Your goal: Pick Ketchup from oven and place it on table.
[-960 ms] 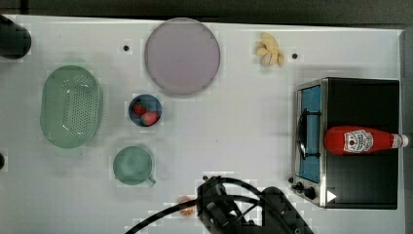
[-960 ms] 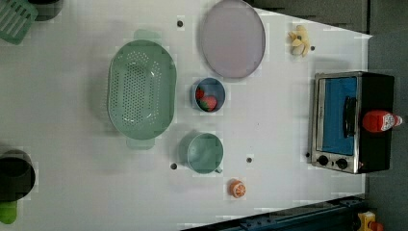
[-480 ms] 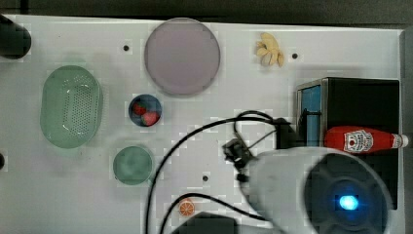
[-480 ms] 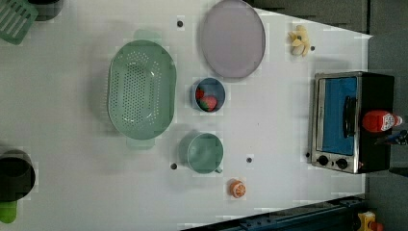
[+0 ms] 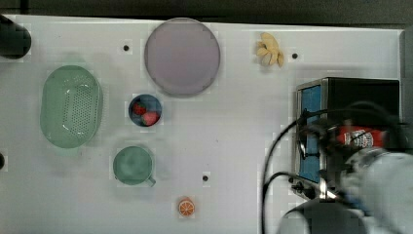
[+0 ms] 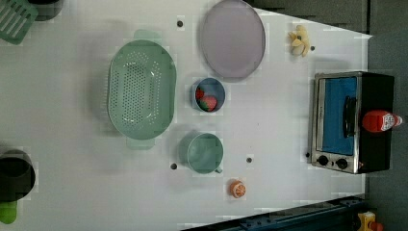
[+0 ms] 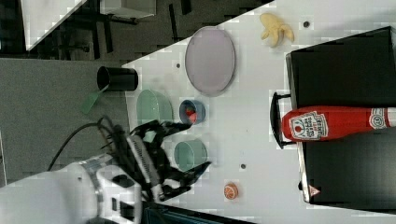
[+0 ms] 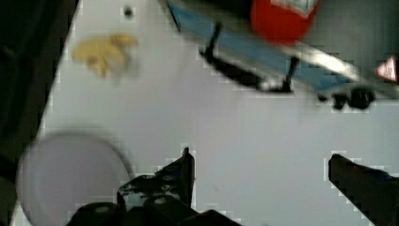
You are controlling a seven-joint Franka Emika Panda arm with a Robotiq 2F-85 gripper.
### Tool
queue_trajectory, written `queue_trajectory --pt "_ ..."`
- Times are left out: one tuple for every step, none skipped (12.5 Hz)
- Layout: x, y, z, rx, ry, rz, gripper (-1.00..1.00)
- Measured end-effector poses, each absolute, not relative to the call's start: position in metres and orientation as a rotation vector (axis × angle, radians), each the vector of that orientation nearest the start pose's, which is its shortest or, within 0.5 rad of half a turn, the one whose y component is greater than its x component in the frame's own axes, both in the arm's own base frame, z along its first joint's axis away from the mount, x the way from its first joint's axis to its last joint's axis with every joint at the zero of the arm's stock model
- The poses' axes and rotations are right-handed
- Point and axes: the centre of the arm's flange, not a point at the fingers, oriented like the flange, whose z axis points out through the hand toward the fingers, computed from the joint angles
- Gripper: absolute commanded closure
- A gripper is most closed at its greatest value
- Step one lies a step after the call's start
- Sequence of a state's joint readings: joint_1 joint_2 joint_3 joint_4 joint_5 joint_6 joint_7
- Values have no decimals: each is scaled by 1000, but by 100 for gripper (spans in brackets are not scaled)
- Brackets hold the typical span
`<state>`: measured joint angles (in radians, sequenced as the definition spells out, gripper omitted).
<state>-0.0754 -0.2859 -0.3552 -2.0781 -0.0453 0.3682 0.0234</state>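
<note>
A: Where is the Ketchup (image 7: 334, 122) found, and which way is it pointed?

B: It is laid on its side on the black roof of the oven (image 7: 345, 70), not inside. In the right view its long axis runs left to right, with the white cap toward the right view's right edge and the red base hanging just past the oven's front, over the door handle. In the left view the Ketchup (image 6: 381, 121) is seen the same way, cap toward the left view's right.

A: What is seen of the tool?

B: In the right view the tool (image 7: 194, 147) is held wide apart, its dark fingers spread above the worktop (image 7: 252, 140) near a green mug (image 7: 189, 155). Nothing is gripped between them. It is well apart from the bottle.

A: And elsewhere on the worktop?

B: In the top view a lilac plate (image 5: 181, 56), a green colander (image 5: 71, 106), a blue bowl of strawberries (image 5: 145, 110), an orange half (image 5: 186, 207) and a peeled banana (image 5: 269, 49) are laid out. The arm's pale body is blurred over the oven's front there.
</note>
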Motion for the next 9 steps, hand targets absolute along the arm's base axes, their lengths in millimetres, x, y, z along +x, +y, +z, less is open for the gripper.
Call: queue_trajectory --pt "439 -236 544 -2487 1786 -192 -100" --pt "440 -254 533 -2467 1829 -218 -100" --pt "444 -271 522 -2445 1868 -268 -100" --pt "448 -287 507 -2424 1916 -262 -100" --pt "453 -304 490 -2403 1959 -270 -100" --pt "455 -319 470 -2399 2002 -280 -100" --pt "457 -336 449 -2398 2054 -278 -100" --pt "456 -353 427 -2421 2100 -280 -100" --pt "452 -360 405 -2426 2133 -232 -100"
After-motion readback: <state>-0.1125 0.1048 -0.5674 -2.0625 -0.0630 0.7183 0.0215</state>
